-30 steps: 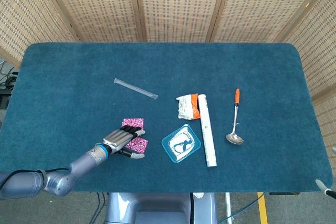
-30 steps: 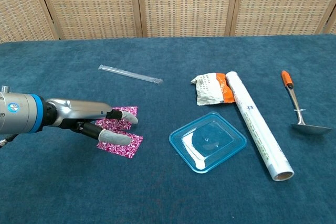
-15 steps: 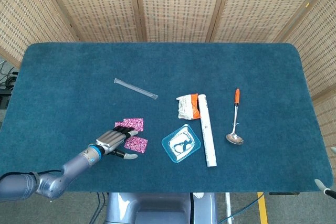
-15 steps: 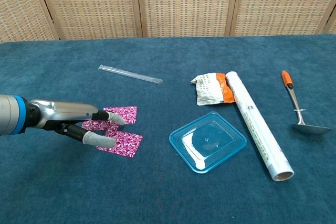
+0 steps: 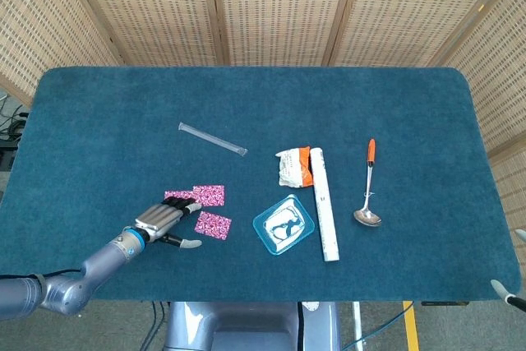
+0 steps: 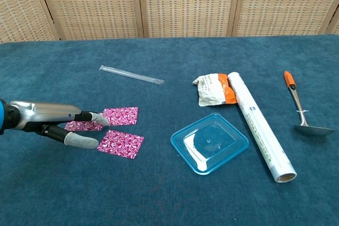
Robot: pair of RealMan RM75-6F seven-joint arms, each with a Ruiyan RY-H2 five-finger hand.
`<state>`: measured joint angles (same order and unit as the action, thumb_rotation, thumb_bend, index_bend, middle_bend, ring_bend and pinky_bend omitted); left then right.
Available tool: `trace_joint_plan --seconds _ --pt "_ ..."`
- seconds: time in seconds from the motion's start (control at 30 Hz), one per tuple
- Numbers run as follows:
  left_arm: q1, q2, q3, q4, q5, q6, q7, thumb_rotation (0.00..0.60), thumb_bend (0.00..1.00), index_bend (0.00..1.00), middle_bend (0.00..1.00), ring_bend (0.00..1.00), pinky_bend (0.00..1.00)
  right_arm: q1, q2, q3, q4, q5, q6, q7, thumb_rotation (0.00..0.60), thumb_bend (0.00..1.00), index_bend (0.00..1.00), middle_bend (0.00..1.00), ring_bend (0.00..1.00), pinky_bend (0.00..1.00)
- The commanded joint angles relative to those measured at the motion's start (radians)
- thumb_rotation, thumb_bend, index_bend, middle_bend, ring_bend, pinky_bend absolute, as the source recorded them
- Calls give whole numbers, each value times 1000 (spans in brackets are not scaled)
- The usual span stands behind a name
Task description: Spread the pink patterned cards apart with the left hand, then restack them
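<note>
L robot hand flat beside spread pink cards.

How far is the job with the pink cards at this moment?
Spreading looks nearly done: three pink patterned cards lie apart on the table, one at the left partly under the fingers. The left hand is sliding that card to the left, holding nothing. Restacking has not started.

Straw, wrapper, roll, lid (blue), spoon on cloth
</note>
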<state>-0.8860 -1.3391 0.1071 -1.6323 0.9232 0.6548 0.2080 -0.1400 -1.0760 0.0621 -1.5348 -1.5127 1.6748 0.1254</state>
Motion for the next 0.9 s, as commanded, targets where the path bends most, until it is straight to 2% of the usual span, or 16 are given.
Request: trace_joint_plan --seconds 0.03,0.37,0.5,0.53,0.67,0.77,0.9 --pt "6 8 5 -4 7 -1 -2 91 0 29 0 0 0 2 0 0 -1 -1 -2 -1 600 2 180 243 7 0" --pt "36 58 4 -28 35 20 -16 92 0 29 0 0 0 3 2 1 -3 -2 -1 -1 600 2 181 243 7 0" --pt "63 70 -16 -42 69 83 -22 96 0 29 0 0 0 5 2 2 -2 -4 -1 0 600 2 181 243 7 0" --pt "72 70 -21 -46 77 111 -15 108 0 29 0 0 0 6 2 3 -2 -5 -1 1 600 2 181 243 7 0" --pt "98 55 -31 -40 94 212 56 224 0 47 0 0 0 8 2 3 0 -5 -2 4 600 2 180 243 7 0" --pt "122 30 -50 -32 101 293 95 360 0 107 0 0 0 9 1 2 4 -5 -5 8 600 2 180 243 7 0" --pt "133 -7 -84 -13 91 356 156 382 24 176 0 0 0 10 -4 1 8 -5 -7 13 600 2 180 243 7 0"
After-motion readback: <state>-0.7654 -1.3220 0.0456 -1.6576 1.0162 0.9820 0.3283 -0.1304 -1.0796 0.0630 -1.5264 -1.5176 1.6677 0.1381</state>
